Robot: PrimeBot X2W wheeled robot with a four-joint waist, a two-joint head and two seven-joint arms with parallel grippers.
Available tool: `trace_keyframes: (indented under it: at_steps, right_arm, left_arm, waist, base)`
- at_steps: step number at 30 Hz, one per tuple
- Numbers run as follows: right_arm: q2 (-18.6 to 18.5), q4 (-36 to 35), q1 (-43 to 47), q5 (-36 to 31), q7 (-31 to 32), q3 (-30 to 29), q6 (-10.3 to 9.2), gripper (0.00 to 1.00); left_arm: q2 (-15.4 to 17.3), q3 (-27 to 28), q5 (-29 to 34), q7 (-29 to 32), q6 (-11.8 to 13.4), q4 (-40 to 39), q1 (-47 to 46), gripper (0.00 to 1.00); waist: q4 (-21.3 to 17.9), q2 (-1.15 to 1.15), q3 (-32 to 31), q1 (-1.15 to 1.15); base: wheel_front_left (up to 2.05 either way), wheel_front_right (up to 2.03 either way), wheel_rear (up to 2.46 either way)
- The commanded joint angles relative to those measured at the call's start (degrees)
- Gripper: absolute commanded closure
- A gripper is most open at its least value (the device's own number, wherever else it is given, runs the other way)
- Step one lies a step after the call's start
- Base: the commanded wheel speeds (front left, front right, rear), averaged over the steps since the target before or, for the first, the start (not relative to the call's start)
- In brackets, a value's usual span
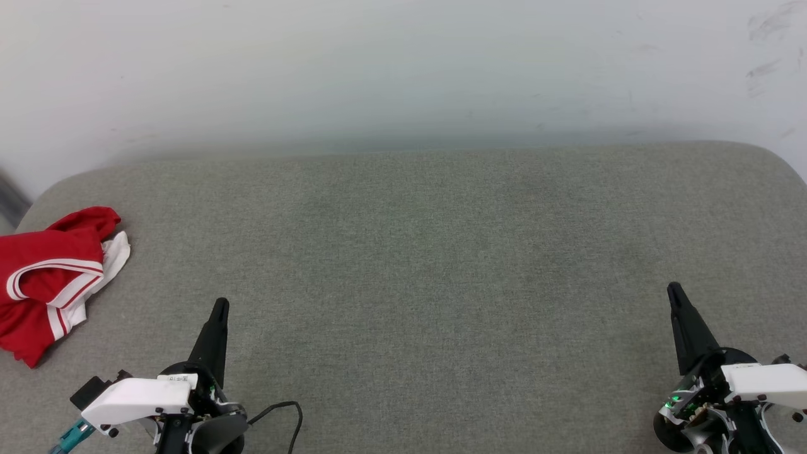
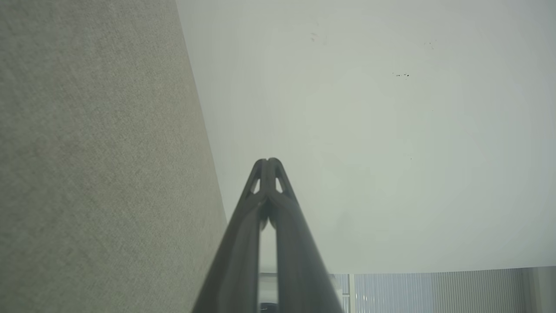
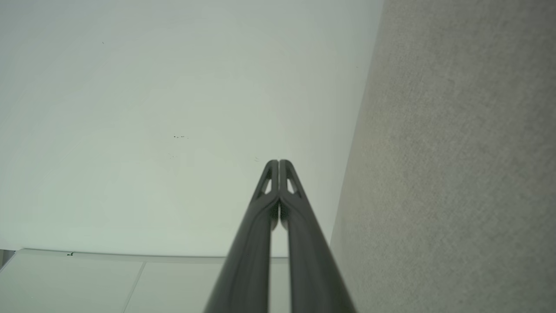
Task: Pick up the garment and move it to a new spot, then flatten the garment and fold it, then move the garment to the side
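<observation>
Garment [image 1: 47,277] sits crumpled at far left edge of grey padded bench [image 1: 429,252], untouched, so pickup step prob not begun. Left jaws & right jaws both pressed shut, nothing held, well apart from it. Next: left jaws need to open, reach leftward to cloth
</observation>
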Motion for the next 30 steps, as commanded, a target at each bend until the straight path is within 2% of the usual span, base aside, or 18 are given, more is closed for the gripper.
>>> trace_keyframes:
  at_steps: [1,25,26,30]
  right_arm:
    - [0.2,0.0,-0.6,0.2,0.0,0.1,0.0,1.0]
    - [0.2,0.0,-0.6,0.2,0.0,0.1,0.0,1.0]
    - [0.0,0.0,0.0,0.0,0.0,0.0,0.0,0.0]
    - [0.0,0.9,1.0,-0.3,-0.5,0.3,-0.01,0.0]
  left_arm:
    - [0.0,0.1,0.2,0.1,-0.2,0.0,-0.5,1.0]
    - [-0.1,0.1,0.1,0.1,-0.2,0.0,-0.5,1.0]
    - [0.0,0.0,0.0,0.0,0.0,0.0,0.0,0.0]
    - [-0.1,-0.3,0.1,-0.5,0.0,0.5,0.9,0.0]
  waist:
    - [0.0,0.0,0.0,0.0]
    - [0.0,0.0,0.0,0.0]
    - [0.0,0.0,0.0,0.0]
    - [0.0,0.0,0.0,0.0]
  base:
    - [0.0,0.0,0.0]
    - [0.0,0.0,0.0]
    - [0.0,0.0,0.0]
    - [0.0,0.0,0.0]
